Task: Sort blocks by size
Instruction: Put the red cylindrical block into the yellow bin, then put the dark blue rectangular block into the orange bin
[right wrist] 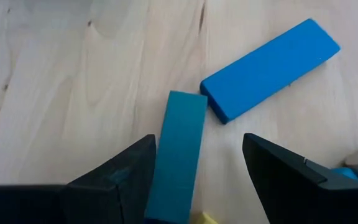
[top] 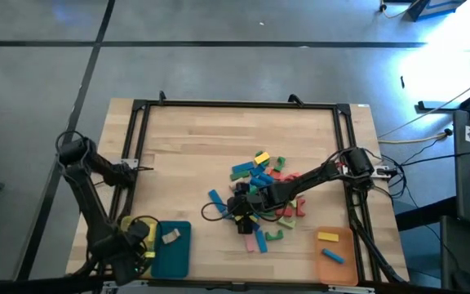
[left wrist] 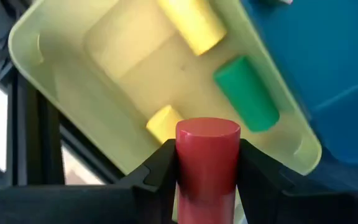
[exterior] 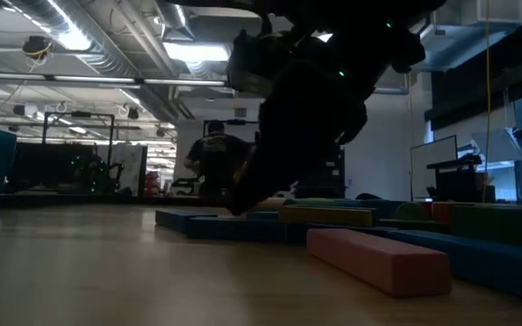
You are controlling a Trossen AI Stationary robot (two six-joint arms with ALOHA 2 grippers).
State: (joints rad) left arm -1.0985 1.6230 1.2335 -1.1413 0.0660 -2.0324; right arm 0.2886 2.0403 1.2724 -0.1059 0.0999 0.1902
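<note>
Wooden table [top: 186, 139]; left jaws [left wrist: 207, 163] clamp red cylinder block [left wrist: 207, 149]; right jaws [right wrist: 197, 180] straddle teal bar [right wrist: 179, 149].

My two arms are dark, near-black, built of round joints and slim links. Thin black cables loop beside the right gripper [top: 239, 214]. The left gripper [left wrist: 207, 186] has matte black, angular fingers [left wrist: 160, 168] with stepped edges.

The red cylinder [left wrist: 207, 163] is cut off below, between the left gripper [left wrist: 207, 186] fingers. The teal bar [right wrist: 178, 158] under the right gripper is cropped. Blocks beneath the right arm [top: 308, 181] are hidden.
</note>
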